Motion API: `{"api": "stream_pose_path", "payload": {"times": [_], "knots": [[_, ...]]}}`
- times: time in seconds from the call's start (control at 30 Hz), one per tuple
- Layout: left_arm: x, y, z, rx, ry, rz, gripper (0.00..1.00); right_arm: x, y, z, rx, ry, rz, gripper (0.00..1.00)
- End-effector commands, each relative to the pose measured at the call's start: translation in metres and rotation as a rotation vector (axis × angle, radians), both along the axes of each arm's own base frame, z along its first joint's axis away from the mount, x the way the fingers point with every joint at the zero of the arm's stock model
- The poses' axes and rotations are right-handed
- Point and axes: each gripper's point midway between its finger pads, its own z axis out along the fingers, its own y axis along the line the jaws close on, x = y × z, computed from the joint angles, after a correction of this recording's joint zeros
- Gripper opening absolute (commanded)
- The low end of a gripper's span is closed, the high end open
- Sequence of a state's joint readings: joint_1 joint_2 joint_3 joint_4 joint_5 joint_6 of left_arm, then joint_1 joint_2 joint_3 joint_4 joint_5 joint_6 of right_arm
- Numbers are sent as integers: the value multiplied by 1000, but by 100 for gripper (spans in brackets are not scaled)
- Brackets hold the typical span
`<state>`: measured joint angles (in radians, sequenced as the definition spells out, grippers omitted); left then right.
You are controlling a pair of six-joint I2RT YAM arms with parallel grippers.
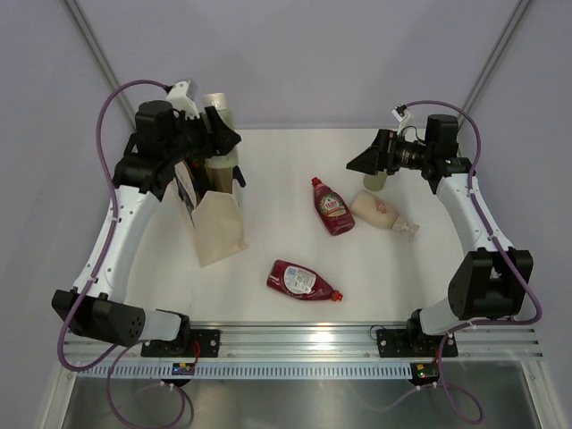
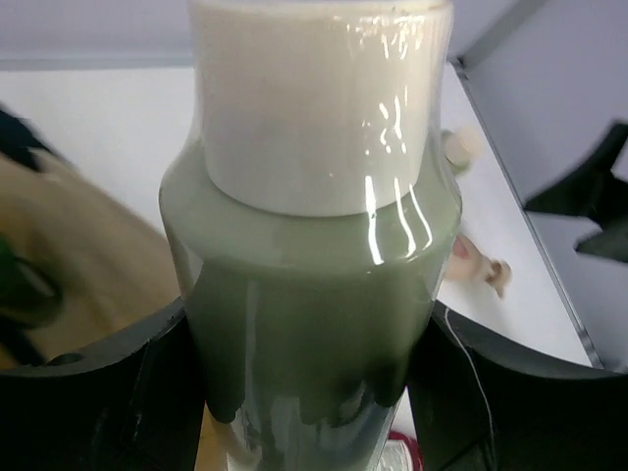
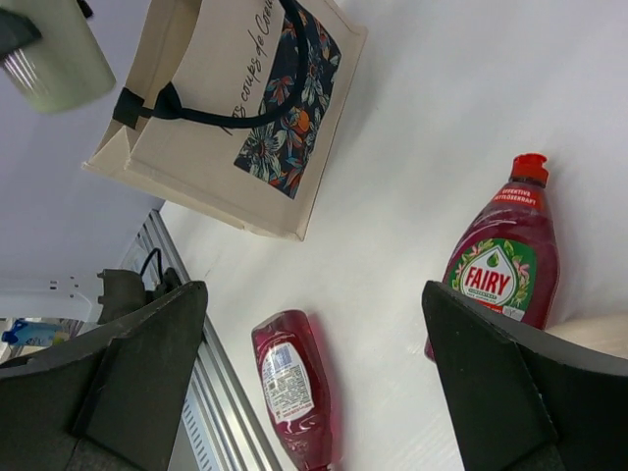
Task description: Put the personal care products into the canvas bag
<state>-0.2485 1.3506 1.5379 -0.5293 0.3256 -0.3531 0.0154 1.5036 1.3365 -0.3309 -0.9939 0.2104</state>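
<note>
**Operator:** Report the left gripper [image 1: 219, 136].

**Technician:** Its jaws are clamped on a pale green bottle [image 2: 314, 294], one finger [image 2: 98, 392] on each side of the body, below the shoulder. The bottle is glossy and rounded, with a wide white cap [image 2: 314, 98].

**Operator:** Where is that bottle?

**Technician:** It is held over the mouth of the canvas bag [image 1: 219, 228], at the far left of the tabletop [image 1: 277, 161]. The cap end points away from the bag. I cannot tell whether the base has passed below the rim.

**Operator:** Describe the bag.

**Technician:** It is cream canvas and stands upright. It has dark navy handles [image 3: 211, 116], and one side carries a dark floral print [image 3: 289, 118] beside a line of script.

**Operator:** Report the right gripper [image 3: 314, 294].

**Technician:** Its jaws stand apart, and a dark red bottle on the tabletop shows between them. It hangs over the far right of the tabletop. A second pale green bottle [image 1: 375, 181] shows partly behind it.

**Operator:** What else is on the tabletop?

**Technician:**
- One dark red bottle [image 1: 332, 206] lies near the centre. It has a red cap and a green-and-white label.
- A beige-pink bottle [image 1: 382, 213] lies just beside it, on the right.
- A second dark red bottle [image 1: 302, 280] lies nearer the arm bases, well apart from the bag. Its label is pale.
</note>
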Motion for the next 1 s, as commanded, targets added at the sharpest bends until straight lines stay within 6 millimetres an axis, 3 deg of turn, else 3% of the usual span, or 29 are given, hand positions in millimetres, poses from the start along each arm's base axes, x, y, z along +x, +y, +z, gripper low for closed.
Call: {"api": "stream_pose_path", "payload": {"times": [0.0, 0.1, 0.17, 0.3, 0.6, 0.7, 0.83, 0.87, 0.97], "knots": [[26, 38, 43, -22, -135, 174, 0, -6, -5, 7, -23, -51, -4, 100], [38, 59, 24, 32, -99, 243, 0, -6, -6, 5, -45, -55, -5, 100], [44, 70, 11, 63, -70, 291, 0, -2, -20, 1, -62, -50, -40, 100], [53, 85, -12, 114, -17, 349, 0, -1, -23, -4, -71, -40, -45, 100], [77, 95, -95, 235, 179, 380, 0, 1, -36, -14, -205, -111, -51, 99], [80, 105, -118, 283, 226, 422, 4, 0, -42, -15, -256, -138, -57, 99], [85, 105, -148, 304, 298, 426, 20, 4, -46, -17, -285, -147, -73, 99], [85, 104, -155, 301, 318, 422, 32, 6, -47, -21, -287, -141, -73, 100], [88, 99, -175, 292, 367, 404, 43, 18, -55, -31, -326, -128, -118, 99]]}}
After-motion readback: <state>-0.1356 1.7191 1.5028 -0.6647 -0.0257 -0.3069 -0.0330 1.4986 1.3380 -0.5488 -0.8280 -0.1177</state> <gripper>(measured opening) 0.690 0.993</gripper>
